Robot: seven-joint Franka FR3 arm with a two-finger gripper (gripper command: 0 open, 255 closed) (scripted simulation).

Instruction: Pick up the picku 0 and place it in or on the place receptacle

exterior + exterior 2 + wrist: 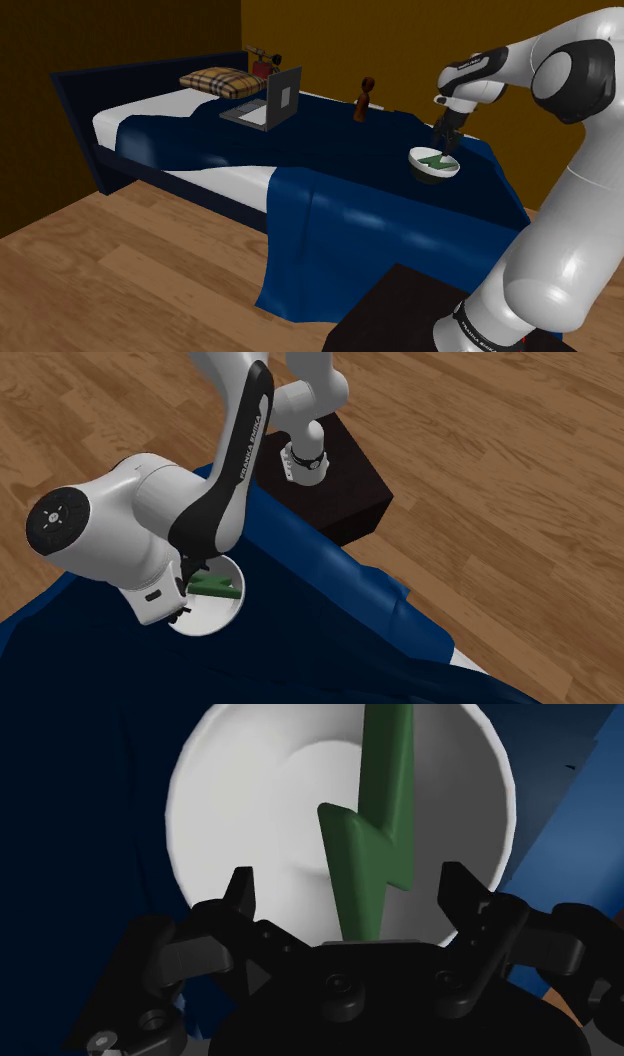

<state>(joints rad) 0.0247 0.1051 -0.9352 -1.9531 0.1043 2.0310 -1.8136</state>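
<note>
— Since the gripper (443,135) hangs right over the bowl (435,176), where does the green piece (375,824) lie?

— Inside the bowl. It is a flat zigzag shaped like a lightning bolt, matte dark green with sharp corners, and it slants across the smooth white hollow.

— And the bowl itself?

— Round and plain white, with a thin rim and a flatter circle at its bottom. It sits on the bed (120,120), on a deep blue blanket (340,200) that falls in soft folds over the side toward the wooden plank floor (130,270).

— Do the fingers (240,894) clasp the green piece?

— No. In the wrist view the two black fingers stand spread apart, one on each side of its lower end. White bowl shows between each tip and the green edge, so they pinch nothing.

— What else lies on the bed?

— A grey laptop (265,105) opened upright, a tan plaid pillow (222,83), and a small brown bottle-shaped thing (362,100). All are well apart from the bowl.

— And the arm (130,542)?

— Glossy white with dark joints, rising from a dark box-shaped stand (345,482) on the floor just beside the bed.
</note>
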